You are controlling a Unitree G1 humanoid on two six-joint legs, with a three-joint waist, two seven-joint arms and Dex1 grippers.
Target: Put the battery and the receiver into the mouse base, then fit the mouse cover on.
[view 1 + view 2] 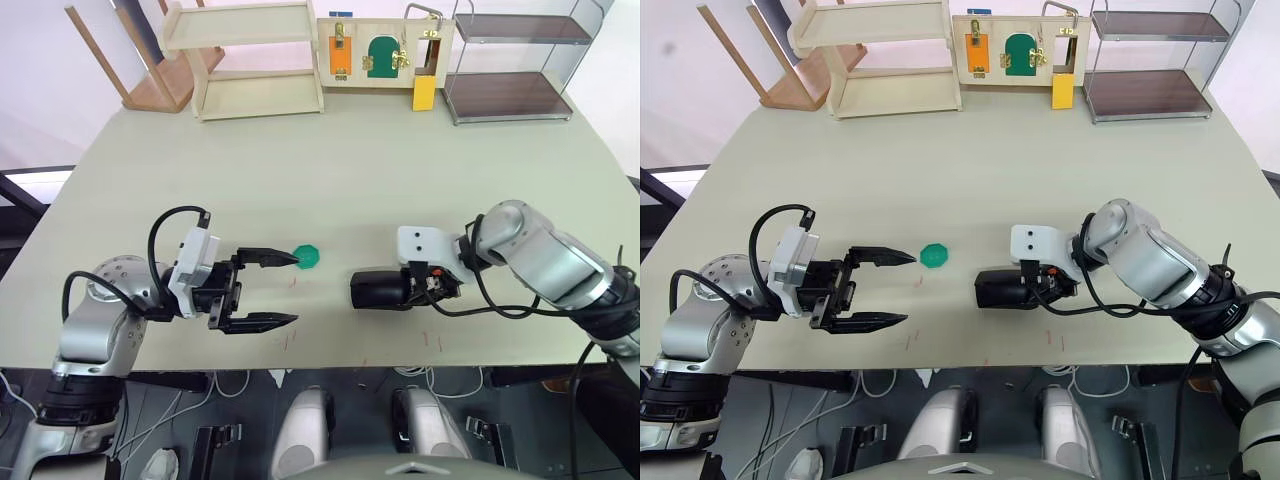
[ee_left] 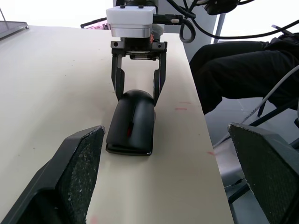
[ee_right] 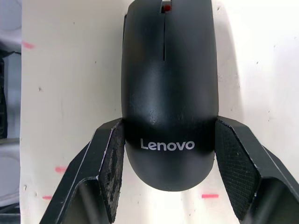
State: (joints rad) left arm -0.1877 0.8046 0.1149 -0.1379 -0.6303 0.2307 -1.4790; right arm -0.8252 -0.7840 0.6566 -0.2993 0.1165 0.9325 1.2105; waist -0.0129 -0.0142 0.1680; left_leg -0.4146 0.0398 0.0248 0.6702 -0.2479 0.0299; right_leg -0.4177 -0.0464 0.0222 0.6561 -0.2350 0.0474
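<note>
Right gripper [image 3: 163, 172] straddles the rear of the mouse, one textured pad on each flank of the mouse cover [image 3: 168, 98]. The pads sit against the shell, both seemingly touching it, so it looks clamped rather than only bracketed. My reading is that it stands there to steady the assembled body on the tabletop, or to let go of it after pressing the shell home.

Opposite it, the left gripper [image 1: 262, 290] is spread wide with nothing between its fingers, held raised near the front edge of the table [image 1: 330, 170] on the left and aimed at the mouse — well apart from it, probably waiting clear of the work.

The mouse rests on the tabletop near the front edge, a little right of centre. Its cover is glossy black, smoothly arched, printed with a white Lenovo mark at the rounded rear, with a seam running forward to a red-tinted wheel. It appears seated flush on the mouse base [image 2: 129, 148], whose thicker lower rim shows at the nose in the left wrist view. Battery and receiver are hidden, presumably inside — the task looks essentially finished.

A green octagonal tray [image 1: 307, 257] lies between the two grippers, closer to the left one.
</note>
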